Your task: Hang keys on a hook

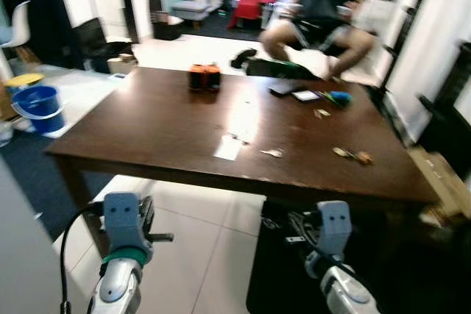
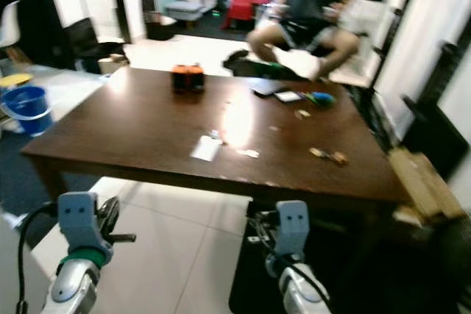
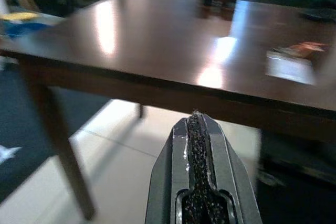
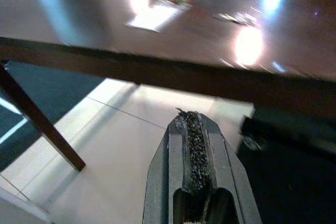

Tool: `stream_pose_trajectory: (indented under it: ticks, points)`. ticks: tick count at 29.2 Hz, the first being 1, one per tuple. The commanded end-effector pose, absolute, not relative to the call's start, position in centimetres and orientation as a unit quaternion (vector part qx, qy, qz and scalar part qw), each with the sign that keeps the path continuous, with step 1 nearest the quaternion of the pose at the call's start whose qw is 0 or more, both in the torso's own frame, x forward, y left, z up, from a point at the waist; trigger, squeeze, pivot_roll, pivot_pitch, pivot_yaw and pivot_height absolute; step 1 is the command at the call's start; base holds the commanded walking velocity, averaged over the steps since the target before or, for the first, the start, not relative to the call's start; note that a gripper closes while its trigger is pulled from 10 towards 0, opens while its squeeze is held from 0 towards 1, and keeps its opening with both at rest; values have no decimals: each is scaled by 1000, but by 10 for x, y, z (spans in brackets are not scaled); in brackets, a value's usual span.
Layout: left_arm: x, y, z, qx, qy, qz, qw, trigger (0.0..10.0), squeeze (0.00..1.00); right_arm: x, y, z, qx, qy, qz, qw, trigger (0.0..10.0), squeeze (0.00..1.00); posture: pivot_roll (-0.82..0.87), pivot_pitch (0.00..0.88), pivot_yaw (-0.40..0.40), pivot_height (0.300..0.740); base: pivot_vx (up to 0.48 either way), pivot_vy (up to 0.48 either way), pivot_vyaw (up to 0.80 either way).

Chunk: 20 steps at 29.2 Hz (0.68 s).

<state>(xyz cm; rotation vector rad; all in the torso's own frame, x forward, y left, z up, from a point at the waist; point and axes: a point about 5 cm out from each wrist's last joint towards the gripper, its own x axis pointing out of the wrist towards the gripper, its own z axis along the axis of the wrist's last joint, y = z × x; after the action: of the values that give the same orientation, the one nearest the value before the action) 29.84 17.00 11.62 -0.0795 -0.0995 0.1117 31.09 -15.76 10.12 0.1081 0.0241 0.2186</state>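
A wide dark brown wooden counter [image 1: 169, 126] is seen from above, scattered with small items: two orange-lidded dark jars [image 1: 204, 77], a white paper slip [image 1: 228, 150]. A round blue plastic bucket [image 1: 38, 108] stands on the floor left. A seated person [image 1: 316, 12] is blurred beyond.

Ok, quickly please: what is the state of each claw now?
Left claw: closed, holding nothing, in front of the table edge.
Right claw: closed, holding nothing.

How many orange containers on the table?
2: one orange container and a second orange container to its right, side by side near the far edge of the table. The view is blurred, so others may be hidden.
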Motion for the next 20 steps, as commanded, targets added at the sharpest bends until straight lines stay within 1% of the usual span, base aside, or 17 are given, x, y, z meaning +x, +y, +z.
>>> stream_pose_trajectory:
  ticks: [1,16,18,20]
  points:
    - [296,175,111,-40,-41,64,996,10000,0,308,-151,95,55,25,117,991,10000,0,-93,0,99,740,285,0,0]
    - [295,175,112,-43,-40,61,996,10000,0,308,-152,95,67,30,117,990,10000,0,-91,0,102,740,286,0,0]
    - [295,175,111,-43,-39,59,997,10000,0,308,-153,94,68,31,113,991,10000,0,-96,0,107,740,285,0,-800]
    - [295,175,111,-43,-39,58,997,10000,0,307,-153,94,68,29,111,991,10000,0,-96,0,107,740,281,0,0]
